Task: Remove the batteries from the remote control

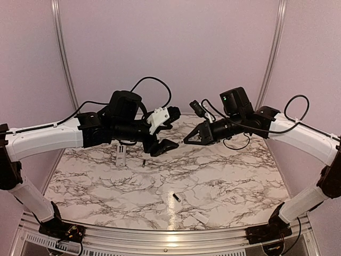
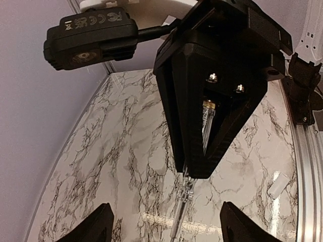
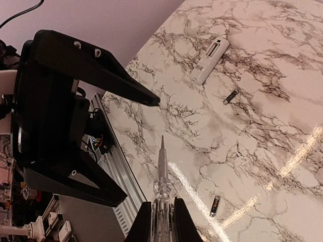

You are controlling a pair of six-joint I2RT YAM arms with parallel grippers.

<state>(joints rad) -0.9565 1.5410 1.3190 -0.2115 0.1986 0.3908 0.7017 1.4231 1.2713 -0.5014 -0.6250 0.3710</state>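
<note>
- Batteries [image 1: 144, 161] out of the remote control [image 1: 121, 154] by the look of it: one lying on the marble table [image 1: 240, 181] just beside the remote, the other [image 1: 176, 197] well apart, closer to the arm bases.
- Remote control flat on the table at the far left, below the left arm, touched by neither gripper.
- Small white cover piece [image 1: 201, 217] down near the front edge, apart from everything else.
- So, judging from the layout, pretty much done with the unloading. Can't confirm an empty compartment though, too small to make out.
- Maybe nothing left except tidying or parking the tool, just a guess.
- Left gripper [image 1: 176, 128] hanging in the air above the far middle of the table, jaws spread wide, gripping nothing, facing the right one.
- Right gripper [image 1: 189, 138] also raised, clamped tight on the thin silvery tool [image 3: 161, 171], tip poking out toward the left gripper's gaping jaws.
- No visible contact between tool tip and left fingers [image 2: 96, 227] in either wrist view.
- Could be a handover setup, hard to say.
</note>
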